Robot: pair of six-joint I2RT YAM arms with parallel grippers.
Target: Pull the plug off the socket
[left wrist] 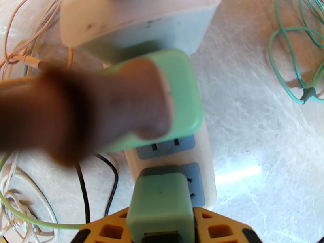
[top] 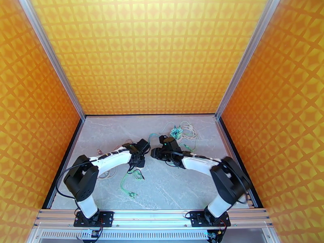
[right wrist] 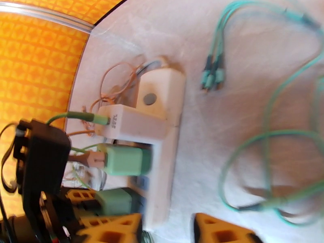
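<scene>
plug [left wrist: 160, 199] sits clenched in left end effector [left wrist: 162, 229]; right end effector [right wrist: 166, 229] is open beside socket strip [right wrist: 164, 167], empty.

marbled table [top: 174, 187] under white power strip [right wrist: 166, 171], green cables [top: 127, 185], perhaps white cord [top: 188, 130]

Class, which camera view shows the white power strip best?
The right wrist view: the power strip shows along nearly its whole length, plugs standing on it. The left wrist view shows a near stretch with sockets, partly behind a green plug. From top external it is too small to tell.
</scene>
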